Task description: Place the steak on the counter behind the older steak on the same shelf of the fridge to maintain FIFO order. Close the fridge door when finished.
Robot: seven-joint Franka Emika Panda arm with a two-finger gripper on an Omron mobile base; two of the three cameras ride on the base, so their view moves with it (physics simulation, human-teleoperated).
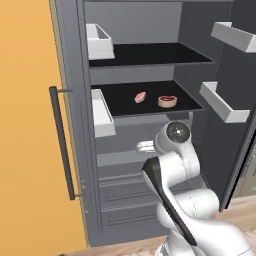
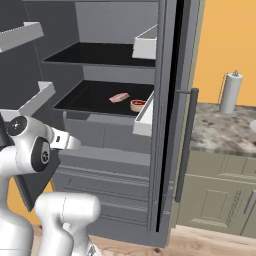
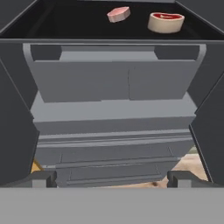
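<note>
The salmon-pink steak [image 1: 140, 97] [image 2: 119, 97] [image 3: 118, 14] lies on the lower black shelf [image 1: 120, 95] [image 2: 87, 97] [image 3: 65, 22] of the open fridge [image 1: 150, 25]. It sits left of the round older steak [image 1: 167, 101] [image 2: 138, 105] [image 3: 166, 22] and a little deeper in, apart from it. My gripper [image 1: 143, 146] [image 2: 70, 142] [image 3: 111, 178] is open and holds nothing. It hangs below shelf height in front of the grey drawers, facing into the fridge. The counter [image 2: 220, 131] stands to the right of the fridge.
Both fridge doors stand open: the left one [image 1: 72, 125] with a long bar handle [image 1: 62, 145], the right one [image 1: 240, 100] carrying white bins [image 1: 222, 102]. A second black shelf [image 1: 150, 54] sits above. A paper towel roll [image 2: 231, 92] stands on the counter.
</note>
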